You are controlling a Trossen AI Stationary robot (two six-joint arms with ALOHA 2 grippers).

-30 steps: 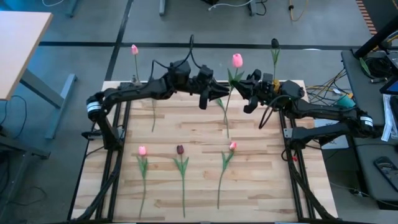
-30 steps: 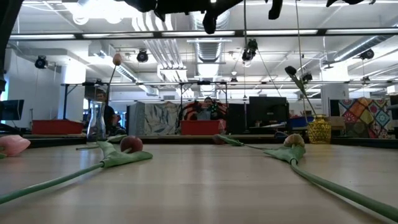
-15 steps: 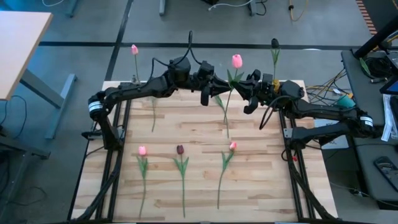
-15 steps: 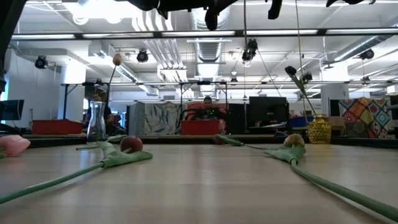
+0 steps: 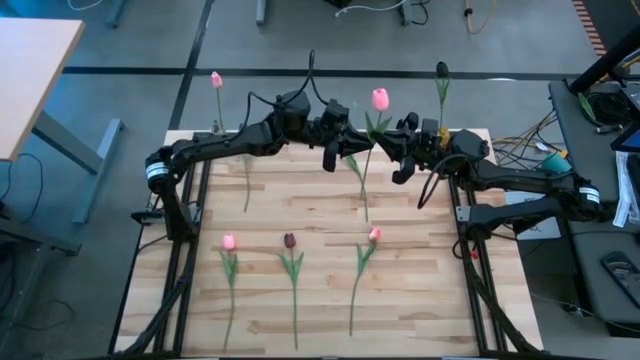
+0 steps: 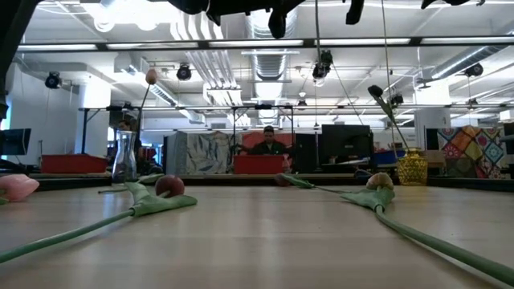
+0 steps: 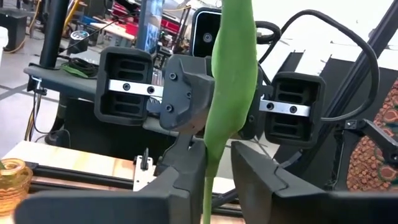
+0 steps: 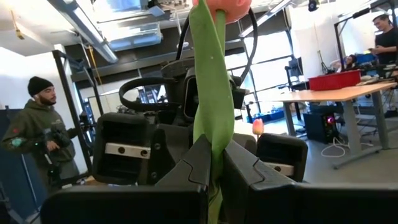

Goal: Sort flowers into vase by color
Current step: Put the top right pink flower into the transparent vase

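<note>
Two vases stand at the table's far edge: a clear glass vase (image 6: 124, 157) at about 11 o'clock holds one pink tulip (image 5: 216, 79), and a yellow vase (image 6: 412, 168) at about 1 o'clock holds one dark tulip (image 5: 441, 70). Three more flowers lie flat toward 6 o'clock on the wooden table (image 5: 420, 290): a pink one (image 5: 229, 242), a maroon one (image 5: 289, 240) and another pink one (image 5: 374, 235), their stems pointing to the near edge. A loose green stem (image 5: 247, 182) lies at 10 o'clock.

Above the table's 12 o'clock edge both arms meet around a single upright pink flower (image 5: 380, 97). The left gripper (image 5: 340, 152) sits at the flower's 9 o'clock side, its jaws closing on the stem and leaf (image 7: 231, 93). The right gripper (image 5: 398, 155) faces it from 3 o'clock, its fingers (image 8: 199, 158) pinching the same stem, with the bloom just above them. Each wrist camera sees the other gripper straight behind the flower.

A person (image 6: 268, 143) sits in the room beyond the table
</note>
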